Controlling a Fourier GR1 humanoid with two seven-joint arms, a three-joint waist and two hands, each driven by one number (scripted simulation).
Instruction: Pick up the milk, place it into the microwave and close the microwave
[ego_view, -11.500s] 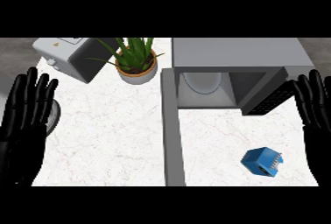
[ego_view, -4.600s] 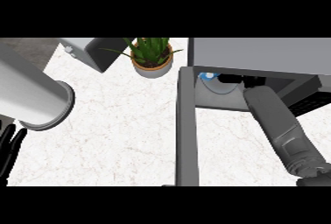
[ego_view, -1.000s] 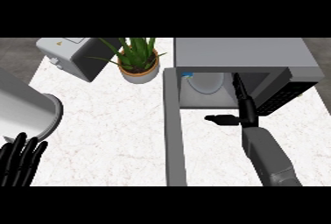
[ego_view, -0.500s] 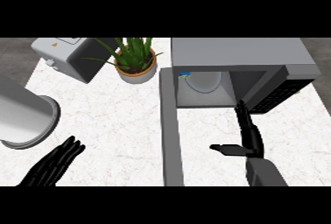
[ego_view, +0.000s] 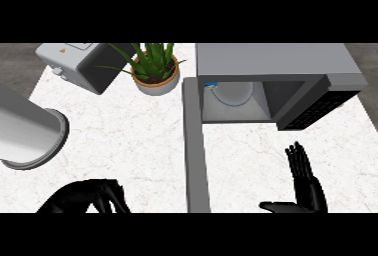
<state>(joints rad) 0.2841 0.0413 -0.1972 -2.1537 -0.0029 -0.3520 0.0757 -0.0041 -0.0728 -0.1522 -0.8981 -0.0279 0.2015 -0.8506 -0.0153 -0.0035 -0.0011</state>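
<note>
Even, bright light is falling from above on the white tabletop (ego_view: 125, 135), which is showing no glare and only faint shadows. The inside of the microwave (ego_view: 269, 95) is lying in grey shade, and the two black hands are reading as flat dark shapes with little surface detail. Straight edges are staying straight out to the borders, and everything is looking equally in focus.

The milk (ego_view: 212, 85) sat deep inside the grey microwave (ego_view: 273, 60), whose door (ego_view: 193, 150) stood open.
</note>
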